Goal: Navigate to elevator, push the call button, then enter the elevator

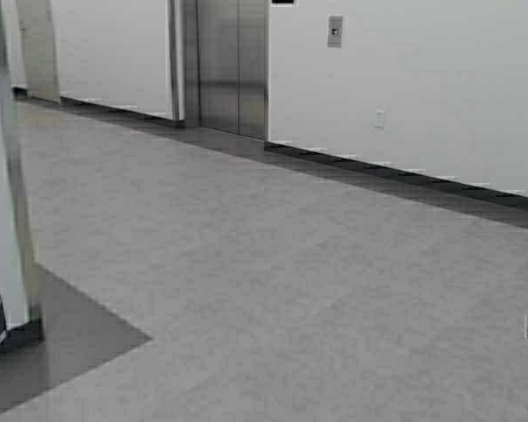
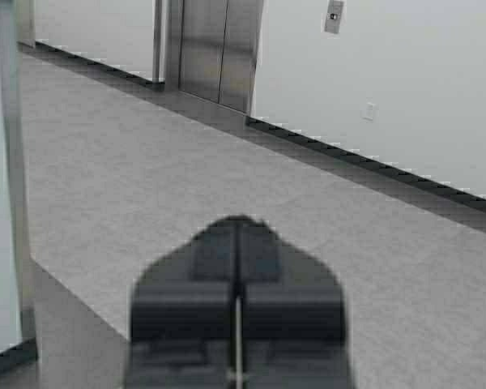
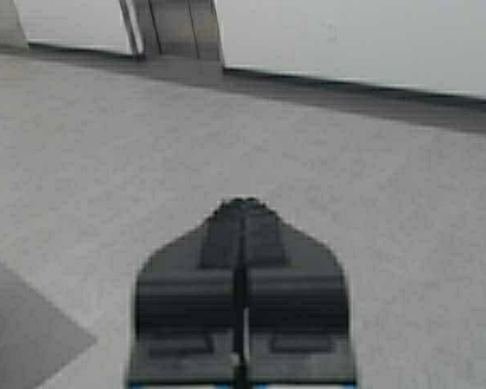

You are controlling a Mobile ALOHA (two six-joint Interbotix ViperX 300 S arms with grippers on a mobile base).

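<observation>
A broad grey floor runs from the robot to a white wall at the far side, edged by a dark baseboard. A white pillar stands close by on the near left.

The elevator sits in that far wall, left of centre and well apart from the robot: tall brushed-steel doors with a centre seam, closed, inside a steel frame. They look heavy and rigid and are not something to push or grip; they should slide aside by themselves once called.

The call button is on the wall just right of the elevator, high up: a small upright silver plate with a dark square in it. It is likely stiff and fixed, needing only a short, straight press on the dark square with a fingertip, nothing to grasp. A white outlet plate sits lower and further right; it is not the target.

Both arms are held high. The left gripper has its fingers clenched together, empty. The right gripper is likewise pinched closed on nothing.
</observation>
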